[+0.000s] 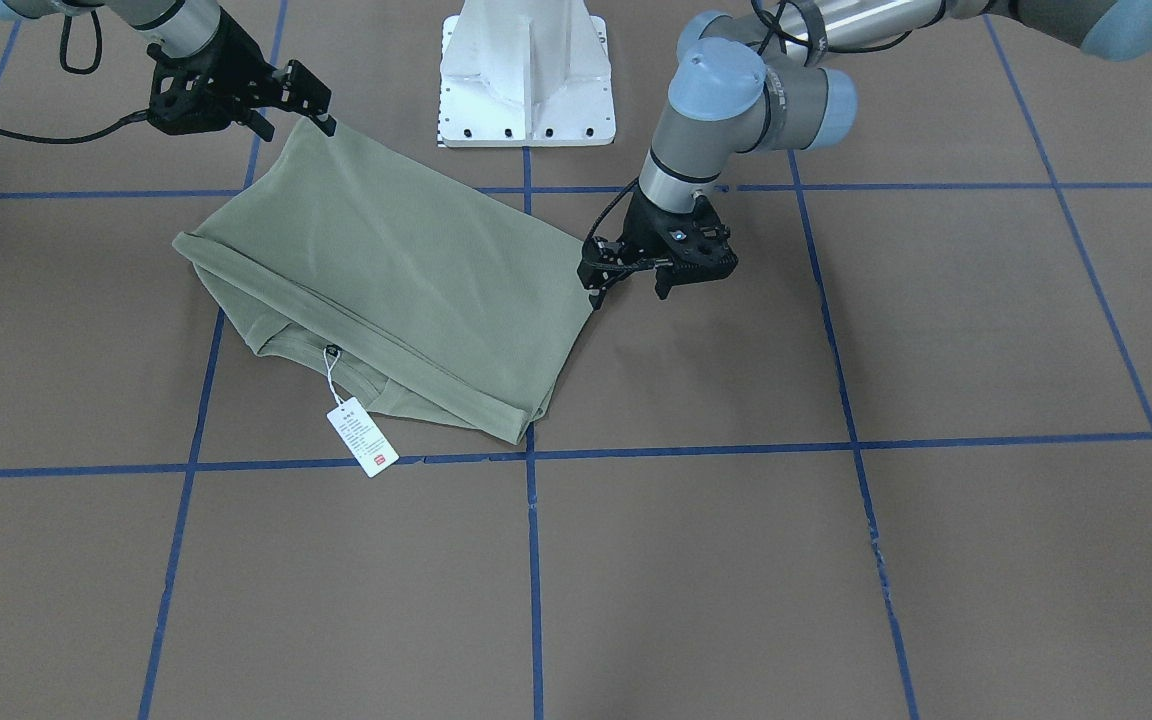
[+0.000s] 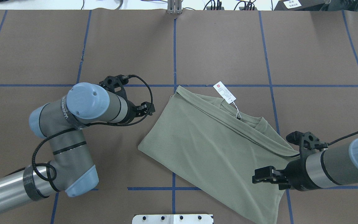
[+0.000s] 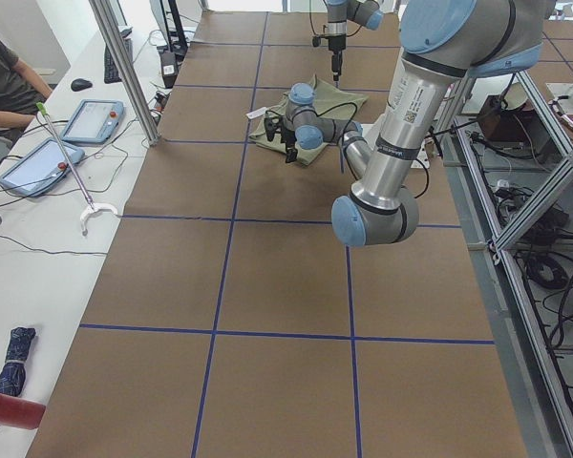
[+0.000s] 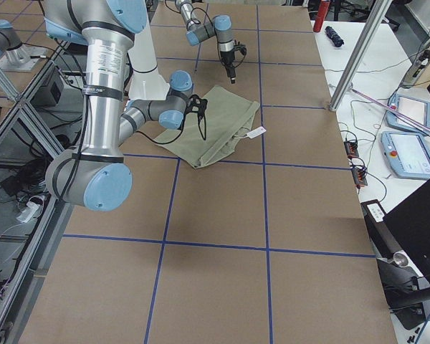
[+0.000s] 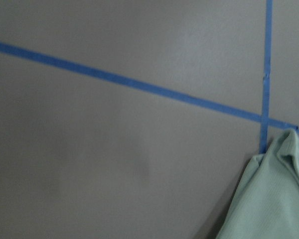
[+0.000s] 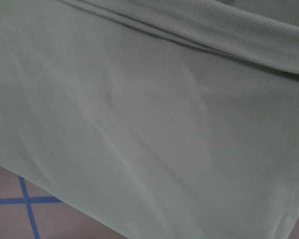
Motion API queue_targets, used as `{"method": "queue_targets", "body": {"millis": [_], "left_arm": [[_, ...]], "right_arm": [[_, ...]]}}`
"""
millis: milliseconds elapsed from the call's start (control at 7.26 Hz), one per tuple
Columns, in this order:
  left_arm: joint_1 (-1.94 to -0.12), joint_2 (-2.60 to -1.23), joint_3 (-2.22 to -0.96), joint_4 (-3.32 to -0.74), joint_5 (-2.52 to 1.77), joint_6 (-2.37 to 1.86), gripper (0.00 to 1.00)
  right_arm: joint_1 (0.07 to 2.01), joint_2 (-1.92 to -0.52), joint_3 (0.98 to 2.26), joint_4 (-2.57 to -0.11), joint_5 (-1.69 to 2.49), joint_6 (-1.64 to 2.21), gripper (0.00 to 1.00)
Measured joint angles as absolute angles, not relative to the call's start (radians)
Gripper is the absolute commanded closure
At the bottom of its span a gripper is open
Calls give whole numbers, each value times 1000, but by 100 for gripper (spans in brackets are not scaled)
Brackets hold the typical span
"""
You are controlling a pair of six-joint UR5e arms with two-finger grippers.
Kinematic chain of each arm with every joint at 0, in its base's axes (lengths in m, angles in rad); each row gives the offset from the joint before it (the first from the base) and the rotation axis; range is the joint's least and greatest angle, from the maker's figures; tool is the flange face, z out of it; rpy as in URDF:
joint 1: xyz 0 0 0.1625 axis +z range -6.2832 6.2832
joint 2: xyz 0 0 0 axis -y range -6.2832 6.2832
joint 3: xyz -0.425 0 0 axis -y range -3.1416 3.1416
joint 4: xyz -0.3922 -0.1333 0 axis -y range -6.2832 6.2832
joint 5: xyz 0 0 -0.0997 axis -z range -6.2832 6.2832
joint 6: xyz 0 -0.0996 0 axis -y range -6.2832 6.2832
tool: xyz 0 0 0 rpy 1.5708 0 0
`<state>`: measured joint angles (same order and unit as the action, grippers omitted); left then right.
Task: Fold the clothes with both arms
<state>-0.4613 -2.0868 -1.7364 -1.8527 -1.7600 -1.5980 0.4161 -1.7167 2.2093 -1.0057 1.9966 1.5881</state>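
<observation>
The brown, blue-taped table (image 2: 228, 46) carried the folded sage-green shirt (image 2: 210, 149) lying flat, midway between its ends and close to the robot-side edge. The left gripper (image 1: 629, 294) stood just beside the shirt's left corner, jaws apart and empty. The right gripper (image 1: 296, 127) hung over the corner nearest the robot-side edge, jaws likewise apart. The white hang tag (image 1: 363, 437) lay on the table toward the operators' edge.

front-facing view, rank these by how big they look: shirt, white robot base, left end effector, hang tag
1. shirt, clearly the largest
2. white base, though the top edge of the view cuts it off
3. left end effector, only a little smaller than the base
4. hang tag, smallest by far
</observation>
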Motion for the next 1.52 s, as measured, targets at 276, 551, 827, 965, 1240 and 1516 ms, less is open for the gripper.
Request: {"method": "queue_targets", "body": {"millis": [276, 551, 827, 965, 1240, 1516], "left_arm": [[-420, -2094, -1754, -1770, -1741, -1642, 2], [-384, -2107, -1742, -1750, -1737, -1667, 8], [-369, -2115, -1731, -1748, -1737, -1687, 50], [-368, -2120, -1729, -1748, -1738, -1693, 72], [-367, -2125, -1728, -1748, -1740, -1696, 100], [-367, -2129, -1733, -1743, -1744, -1697, 100]], "right_arm": [[454, -1704, 2197, -1006, 1993, 1585, 0], [468, -1700, 2195, -1006, 1993, 1585, 0], [474, -1700, 2194, -1007, 1993, 1585, 0], [477, -1700, 2194, -1007, 1993, 1585, 0], [483, -1701, 2191, -1008, 1993, 1585, 0], [491, -1700, 2187, -1009, 1992, 1586, 0]]}}
